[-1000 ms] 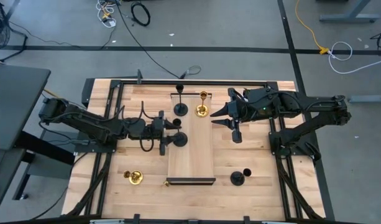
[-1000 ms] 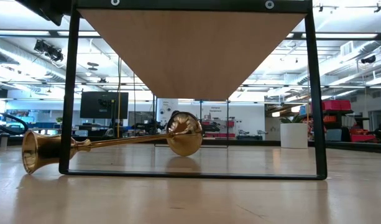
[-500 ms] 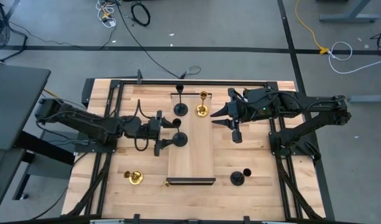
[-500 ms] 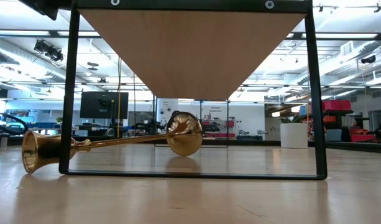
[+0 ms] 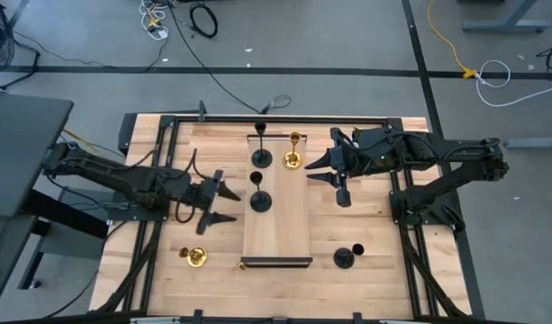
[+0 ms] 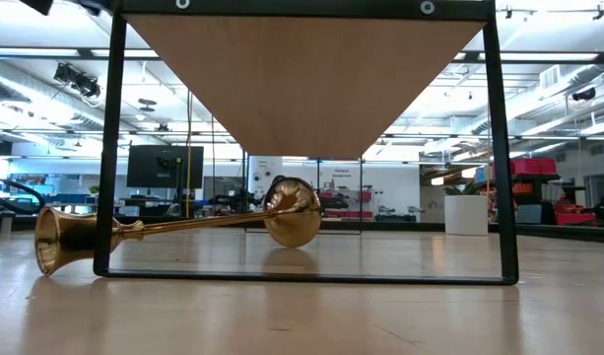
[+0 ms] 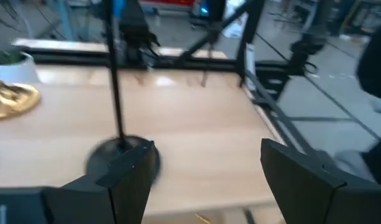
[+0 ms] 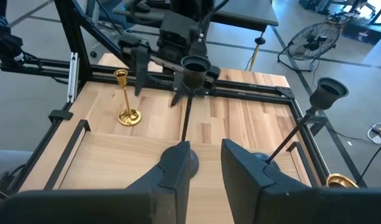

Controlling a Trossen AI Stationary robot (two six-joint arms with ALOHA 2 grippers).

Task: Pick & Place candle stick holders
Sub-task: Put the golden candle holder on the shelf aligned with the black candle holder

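Note:
On the raised wooden board (image 5: 277, 236) two black candle stick holders (image 5: 259, 200) (image 5: 260, 157) and a gold one (image 5: 294, 160) stand on their bases. A gold holder (image 5: 194, 256) stands on the table at the near left, and a black one (image 5: 346, 258) at the near right. Another gold holder (image 6: 183, 227) lies on its side by the board's near end. My left gripper (image 5: 227, 205) is open and empty, left of the nearer black holder (image 7: 119, 112). My right gripper (image 5: 311, 171) hovers open and empty just right of the gold holder on the board.
A black metal frame (image 5: 285, 120) rims the table and the board stands on its own thin black metal legs. In the low view the board's underside (image 6: 302, 89) hangs above the lying gold holder. A small white pot with a green plant (image 7: 9, 62) shows in the left wrist view.
My left gripper has drawn back from the nearer black holder toward the table's left edge, with its fingers apart. The holder stays upright on the board.

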